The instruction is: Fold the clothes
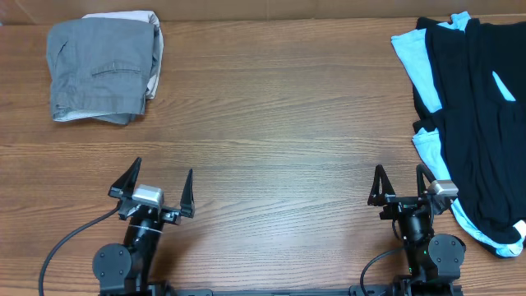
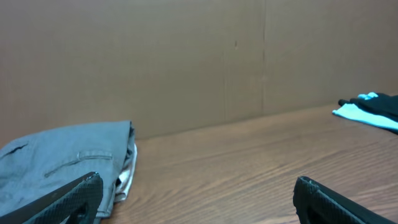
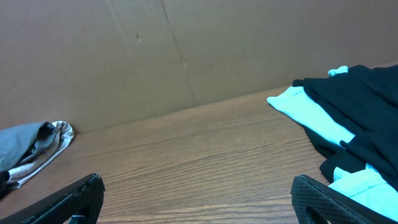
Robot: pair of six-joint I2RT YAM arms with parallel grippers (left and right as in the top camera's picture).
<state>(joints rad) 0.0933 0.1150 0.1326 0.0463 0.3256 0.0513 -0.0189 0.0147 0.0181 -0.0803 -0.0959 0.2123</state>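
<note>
Folded mid-grey shorts [image 1: 99, 70] with a welt pocket lie at the table's far left corner on a beige garment [image 1: 153, 57]; the left wrist view has them at lower left [image 2: 59, 162]. A heap of black [image 1: 485, 115] and light-blue clothes [image 1: 408, 51] covers the right edge, seen also in the right wrist view [image 3: 354, 118]. My left gripper [image 1: 159, 187] stands open near the front edge, well short of the shorts, nothing between its fingers. My right gripper [image 1: 400, 182] is open too, just left of the heap, holding nothing.
A brown cardboard wall [image 2: 186, 56] closes off the table's far side. Bare wooden tabletop [image 1: 279, 123] stretches between the two clothing piles. Cables trail from both grippers at the front edge.
</note>
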